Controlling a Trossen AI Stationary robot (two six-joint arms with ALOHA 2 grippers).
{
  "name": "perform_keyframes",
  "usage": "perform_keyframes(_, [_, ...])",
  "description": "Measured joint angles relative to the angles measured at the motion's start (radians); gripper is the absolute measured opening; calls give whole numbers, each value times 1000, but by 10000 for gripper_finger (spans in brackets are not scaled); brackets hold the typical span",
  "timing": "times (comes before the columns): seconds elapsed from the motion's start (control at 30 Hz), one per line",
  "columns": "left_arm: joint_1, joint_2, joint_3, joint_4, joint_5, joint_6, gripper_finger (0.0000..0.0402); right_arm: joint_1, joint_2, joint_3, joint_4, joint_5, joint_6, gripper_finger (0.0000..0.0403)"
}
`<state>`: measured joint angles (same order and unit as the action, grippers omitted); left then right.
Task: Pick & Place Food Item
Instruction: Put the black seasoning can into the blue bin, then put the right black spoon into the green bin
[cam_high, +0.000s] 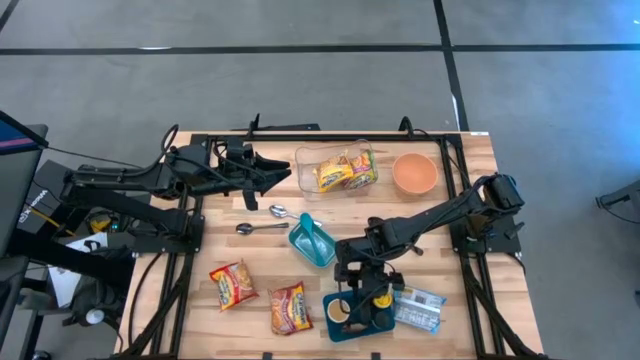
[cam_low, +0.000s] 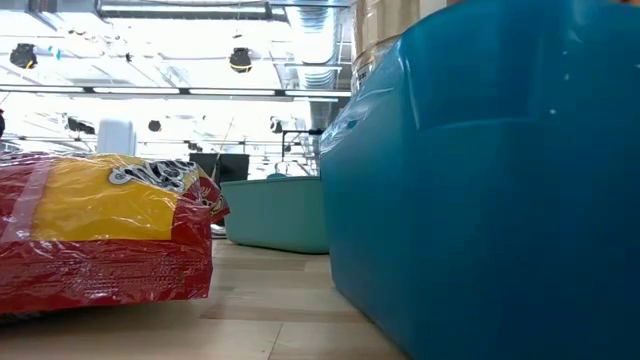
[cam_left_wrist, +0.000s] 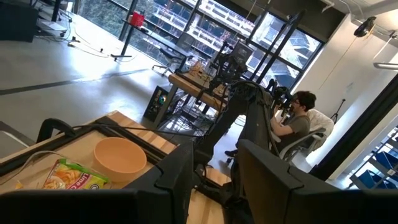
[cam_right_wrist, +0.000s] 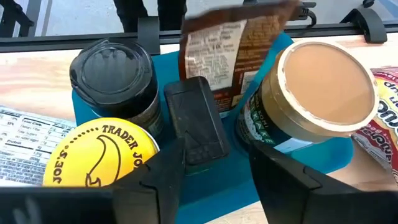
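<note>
Right wrist view: blue bin (cam_right_wrist: 99, 109) holds yellow-lidded container (cam_right_wrist: 99, 155), tan-lidded cup (cam_right_wrist: 323, 90), brown packet (cam_right_wrist: 233, 43).

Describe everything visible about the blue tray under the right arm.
The blue tray is a deep teal plastic bin with rounded corners, upright on the wooden table's near edge. Inside stand a yellow-lidded Trader Joe's jar, a black-lidded jar, a tan-lidded cup and a brown packet. The right hand hovers above, holding nothing.

My two arms are matte black, built of chunky jointed links with black cables trailing along them. My right hand (cam_right_wrist: 214, 165) ends in two broad, flat, dark fingers (cam_right_wrist: 163, 177); my left hand (cam_left_wrist: 208, 180) looks the same.
</note>
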<state>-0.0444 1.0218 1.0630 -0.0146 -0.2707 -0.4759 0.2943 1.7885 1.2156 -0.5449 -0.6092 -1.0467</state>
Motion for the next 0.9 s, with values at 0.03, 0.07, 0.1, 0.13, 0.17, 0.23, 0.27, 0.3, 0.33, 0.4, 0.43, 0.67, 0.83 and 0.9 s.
perform_keyframes(0.03, [0, 0, 0, 0, 0, 0, 123, 0, 0, 0, 0, 0, 0, 171])
perform_keyframes(0.07, [0, 0, 0, 0, 0, 0, 123, 0, 0, 0, 0, 0, 0, 167])
perform_keyframes(0.1, [0, 0, 0, 0, 0, 0, 123, 0, 0, 0, 0, 0, 0, 163])
perform_keyframes(0.13, [0, 0, 0, 0, 1, 0, 123, 0, 0, 0, 0, 0, 1, 160])
perform_keyframes(0.17, [0, 0, 0, 0, 1, 0, 123, 0, 0, 0, 1, 0, 0, 156])
perform_keyframes(0.23, [0, 0, 0, 0, 1, 0, 123, 0, 0, 0, 5, 5, 0, 149])
perform_keyframes(0.27, [0, 0, 0, 0, 1, 0, 123, -1, 0, 0, 7, 5, 1, 145])
perform_keyframes(0.3, [0, 0, 0, 0, 1, 0, 123, -3, 0, 0, 10, 5, 1, 142])
perform_keyframes(0.33, [0, 0, 0, 0, 1, 0, 123, -4, 0, 0, 12, 5, 1, 139])
perform_keyframes(0.4, [0, 0, 0, 0, 2, 0, 123, -9, 0, 0, 20, 6, 1, 133])
perform_keyframes(0.43, [0, 0, 0, 0, 4, 0, 123, -12, 0, 0, 26, 6, 1, 130])
perform_keyframes(0.67, [0, 0, 0, 0, 5, 0, 123, -35, -1, 0, 78, 6, 37, 110])
perform_keyframes(0.83, [0, 0, 0, 0, 4, 0, 123, -36, -11, 0, 117, 6, 113, 100])
perform_keyframes(0.9, [0, 0, 0, 0, 4, 0, 123, -40, -20, -2, 124, 7, 165, 98])
